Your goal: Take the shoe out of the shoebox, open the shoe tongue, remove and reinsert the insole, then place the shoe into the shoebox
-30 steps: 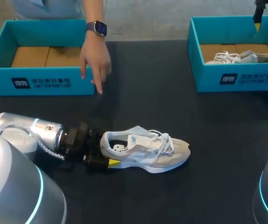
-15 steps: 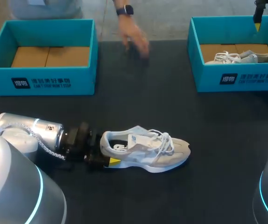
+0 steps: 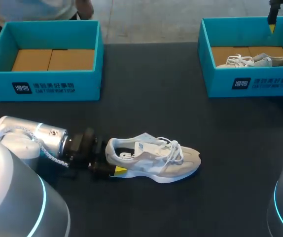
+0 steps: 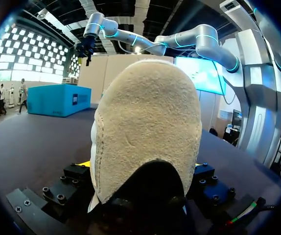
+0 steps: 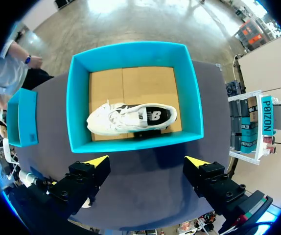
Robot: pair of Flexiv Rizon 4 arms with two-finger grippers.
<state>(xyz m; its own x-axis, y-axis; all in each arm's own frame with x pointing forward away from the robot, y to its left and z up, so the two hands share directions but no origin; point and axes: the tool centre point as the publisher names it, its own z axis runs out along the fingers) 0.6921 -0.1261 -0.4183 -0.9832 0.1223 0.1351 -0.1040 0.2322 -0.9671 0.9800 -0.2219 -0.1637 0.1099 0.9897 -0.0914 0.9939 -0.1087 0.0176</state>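
Two shoes logged | shoe [image 3: 154, 159] on table [image 3: 156, 98], heel pinched in left claw [image 3: 111, 162] | second shoe [image 5: 130, 117] inside right box [image 5: 130, 142], right claw [image 5: 146, 161] spread above it.

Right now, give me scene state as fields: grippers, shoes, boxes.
left gripper: shut on heel of table shoe
table shoe: on its sole on the table, outside both boxes
right gripper: open, above right shoebox
right shoebox: holds second shoe
left shoebox: no shoe inside
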